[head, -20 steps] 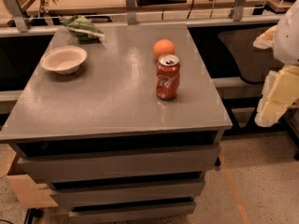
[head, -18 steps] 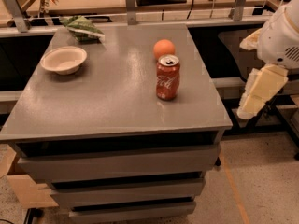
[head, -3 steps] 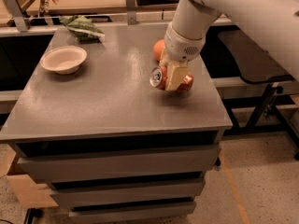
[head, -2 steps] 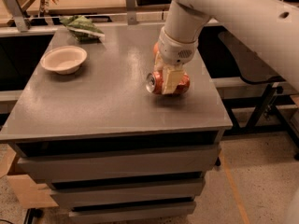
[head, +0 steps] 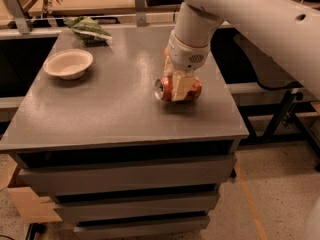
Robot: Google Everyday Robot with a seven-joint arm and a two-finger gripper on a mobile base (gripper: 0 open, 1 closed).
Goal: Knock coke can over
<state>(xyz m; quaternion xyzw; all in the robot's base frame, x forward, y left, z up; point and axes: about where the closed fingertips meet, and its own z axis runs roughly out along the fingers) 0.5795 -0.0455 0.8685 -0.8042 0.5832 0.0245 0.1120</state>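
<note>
Claw (head: 180, 88) against the one coke can (head: 167, 88), lying sideways; one bowl (head: 68, 63) apart.

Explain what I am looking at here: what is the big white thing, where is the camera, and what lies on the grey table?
The big white shape is a robot arm, reaching in from the upper right. At its end is the claw, the part that grasps things. It is down at the coke can, which lies on its side near the table's right edge with its silver top pointing left. Whether the claw actually grips the can cannot be told. There is only one camera, looking down on the grey table from the front. Also on the table are a pale bowl at the left and a green bag at the back.
</note>
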